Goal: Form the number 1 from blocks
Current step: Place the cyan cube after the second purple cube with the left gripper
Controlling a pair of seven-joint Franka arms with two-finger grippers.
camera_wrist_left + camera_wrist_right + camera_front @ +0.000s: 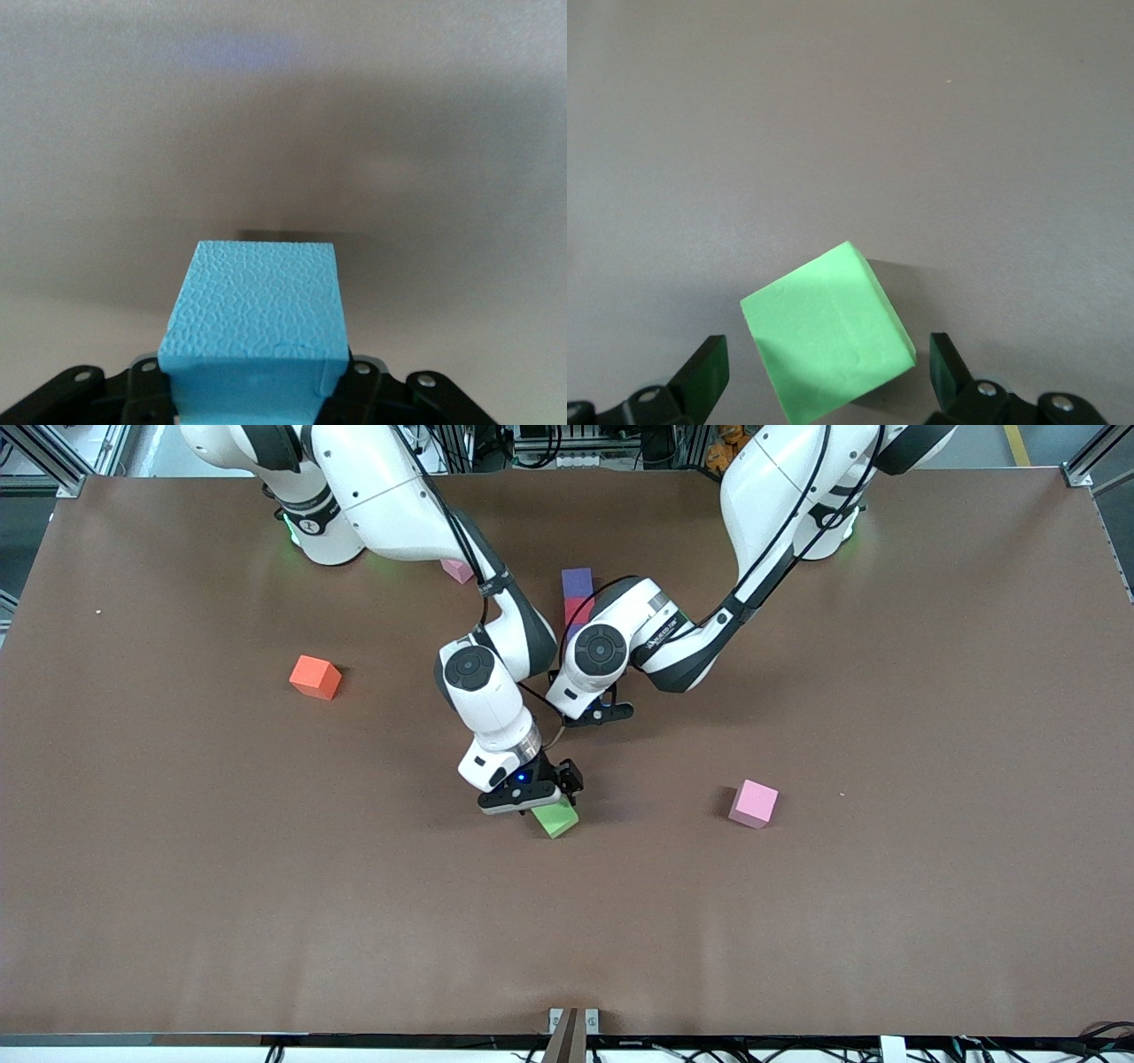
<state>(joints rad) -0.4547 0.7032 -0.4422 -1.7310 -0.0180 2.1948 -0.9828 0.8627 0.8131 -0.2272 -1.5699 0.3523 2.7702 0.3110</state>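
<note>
- The right gripper point(542, 797) was low over the green cube point(556, 817), which lay on the brown table point(177, 850) near its middle, nearer the front camera than all the other cubes.
- In the right wrist view the green cube point(826, 347) sat turned at an angle between the spread fingers point(707, 372), with table showing on either side of it; the gripper was released and not touching the cube.
- The left gripper point(595, 710) hung over the middle of the table, farther from the front camera than the green cube.
- In the left wrist view its fingers point(146, 382) were clenched on a light blue cube point(257, 332), pressed against two of its side faces.
- In the front view the light blue cube was hidden under the left arm's wrist.
- A purple cube point(577, 582) and a red cube point(578, 610) lay touching in a line near the arms' bases, the red one nearer the front camera; the left arm covered part of it.
- An orange cube point(315, 677) lay toward the right arm's end of the table.
- One pink cube point(754, 803) lay toward the left arm's end, well apart from the green cube.
- Another pink cube point(458, 569) showed partly beside the right arm, near its base.
</note>
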